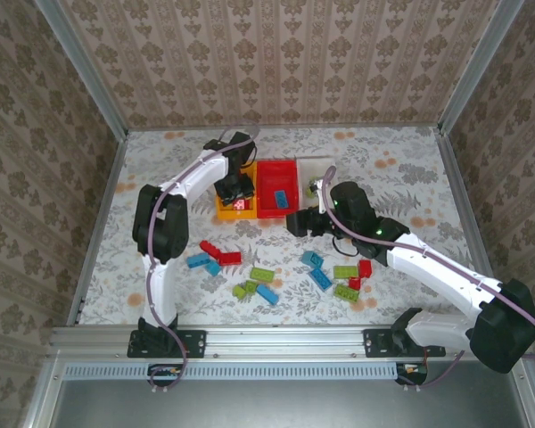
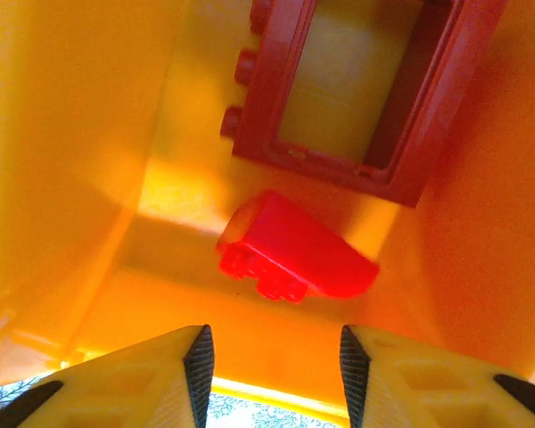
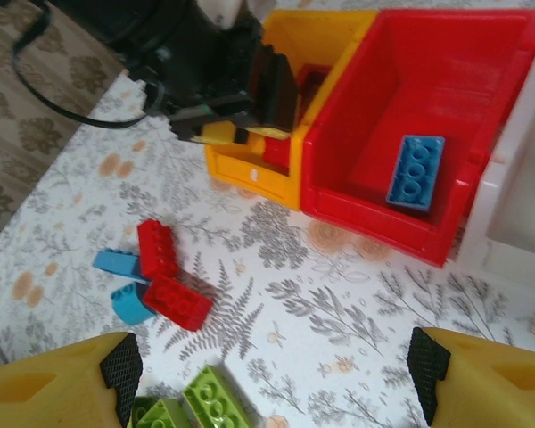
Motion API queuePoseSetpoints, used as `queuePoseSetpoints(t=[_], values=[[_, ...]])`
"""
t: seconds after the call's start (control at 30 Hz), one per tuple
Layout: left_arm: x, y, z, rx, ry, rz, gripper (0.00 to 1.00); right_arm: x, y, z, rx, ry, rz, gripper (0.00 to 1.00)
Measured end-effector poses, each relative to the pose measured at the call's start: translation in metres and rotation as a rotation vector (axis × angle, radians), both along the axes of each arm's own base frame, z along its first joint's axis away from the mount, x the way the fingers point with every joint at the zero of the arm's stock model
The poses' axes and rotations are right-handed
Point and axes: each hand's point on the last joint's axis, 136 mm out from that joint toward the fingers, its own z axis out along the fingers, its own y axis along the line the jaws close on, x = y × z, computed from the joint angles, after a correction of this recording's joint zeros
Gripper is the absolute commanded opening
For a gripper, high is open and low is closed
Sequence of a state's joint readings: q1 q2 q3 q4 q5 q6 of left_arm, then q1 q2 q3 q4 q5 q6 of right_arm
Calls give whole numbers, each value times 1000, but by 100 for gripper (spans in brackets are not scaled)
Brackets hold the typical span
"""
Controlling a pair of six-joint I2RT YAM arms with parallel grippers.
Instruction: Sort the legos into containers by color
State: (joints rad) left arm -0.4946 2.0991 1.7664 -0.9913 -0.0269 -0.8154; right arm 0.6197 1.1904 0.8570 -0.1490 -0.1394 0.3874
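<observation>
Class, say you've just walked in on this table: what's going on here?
Two robot arms are sorting by color. The left gripper hangs open over the yellow bin, above a red brick lying beside a red frame. The right gripper is open and empty over the table, near the red bin, which holds a blue brick. More bricks, red, blue and green, lie loose on the table.

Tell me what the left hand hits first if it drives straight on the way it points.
Probably the small red brick on the floor of the yellow-orange bin, directly ahead of the left hand; depth is uncertain.
</observation>
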Motion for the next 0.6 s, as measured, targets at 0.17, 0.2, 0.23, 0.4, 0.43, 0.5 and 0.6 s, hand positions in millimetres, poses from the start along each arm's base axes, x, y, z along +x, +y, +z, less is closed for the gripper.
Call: queuePoseSetpoints(t=[0.17,0.2,0.23,0.4,0.43,0.5,0.6], values=[[-4,1,6,-2,-3,-2,50,-4,-24,-16,-46,111,-126,77],[-6,3,11,-5,-10,-1,50,-5,-33,-18,-52,145,-170,76],[-8,3,15,-8,-16,-3,51,-6,-41,-20,-58,179,-213,74],[-31,-1,52,-47,-93,-72,59,-20,-93,-41,-59,458,-513,72],[-36,-6,59,-61,-117,-112,60,-24,-99,-47,-52,510,-564,71],[-50,-27,74,-116,-178,-249,61,-35,-106,-61,-20,629,-666,70],[-88,-66,86,-215,-233,-498,62,-49,-101,-79,66,765,-786,70]])
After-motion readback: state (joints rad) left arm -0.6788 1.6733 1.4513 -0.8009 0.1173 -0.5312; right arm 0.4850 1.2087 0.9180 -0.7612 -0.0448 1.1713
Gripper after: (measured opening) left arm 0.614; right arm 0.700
